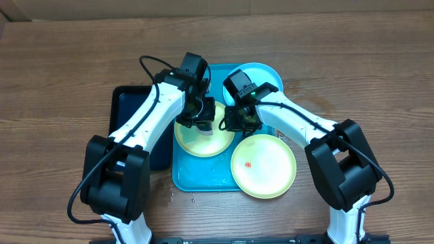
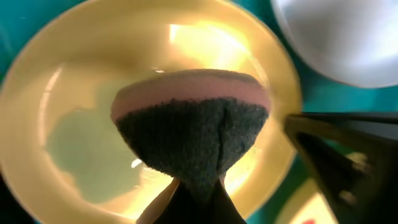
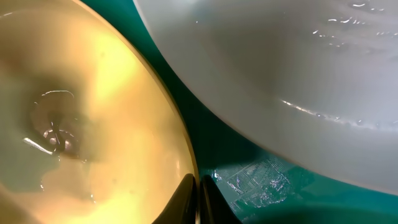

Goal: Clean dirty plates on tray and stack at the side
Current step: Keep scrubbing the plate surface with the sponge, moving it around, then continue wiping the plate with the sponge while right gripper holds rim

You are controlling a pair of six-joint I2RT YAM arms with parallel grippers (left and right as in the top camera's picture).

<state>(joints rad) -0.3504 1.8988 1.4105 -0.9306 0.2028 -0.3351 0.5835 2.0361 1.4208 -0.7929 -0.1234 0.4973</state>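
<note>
The turquoise tray (image 1: 196, 177) holds three plates. A light blue plate (image 1: 261, 73) lies at its far right. A yellow-green plate (image 1: 203, 141) lies centre-left, and another (image 1: 263, 166) with a red speck lies at the near right, overhanging the rim. My left gripper (image 1: 197, 120) is shut on a sponge (image 2: 189, 134), pink-backed with a dark scrub face, held above the centre-left plate (image 2: 68, 143). My right gripper (image 1: 239, 122) is shut on that plate's right rim (image 3: 186, 155); its fingers (image 3: 198, 196) pinch the edge. The plate's inside looks wet.
A smaller black tray (image 1: 129, 115) lies against the turquoise tray's left side, partly under my left arm. The blue plate (image 3: 280, 62) sits close beside the gripped rim, with wet tray floor (image 3: 255, 180) between. Wooden table surrounds the trays.
</note>
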